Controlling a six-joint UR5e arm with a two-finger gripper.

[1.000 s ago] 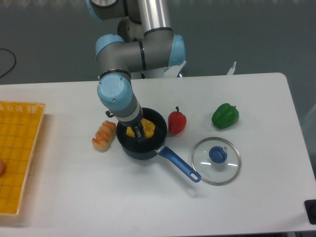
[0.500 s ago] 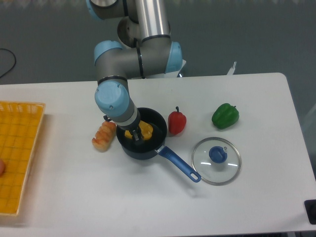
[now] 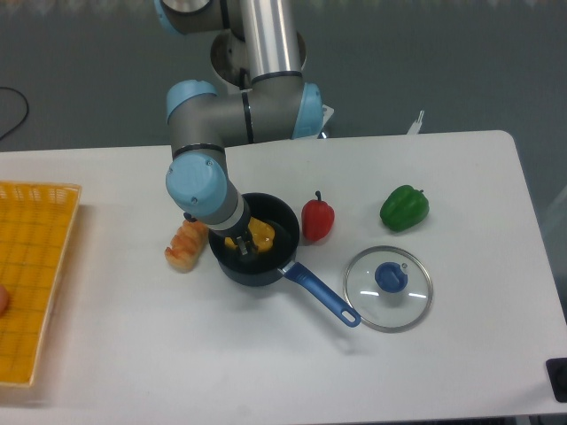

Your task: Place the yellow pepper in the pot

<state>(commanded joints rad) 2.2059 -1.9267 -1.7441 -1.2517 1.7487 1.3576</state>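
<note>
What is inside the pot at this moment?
The pot holds the yellow pepper, with the end effector reaching in over it. The wrist covers part of the pepper and the pot's floor, so the grip cannot be judged.

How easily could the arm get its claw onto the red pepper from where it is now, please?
Probably easily: the red pepper stands upright in the open just right of the pot, uncovered. The claw is down inside the pot at the yellow pepper, so it must lift out first.
</note>
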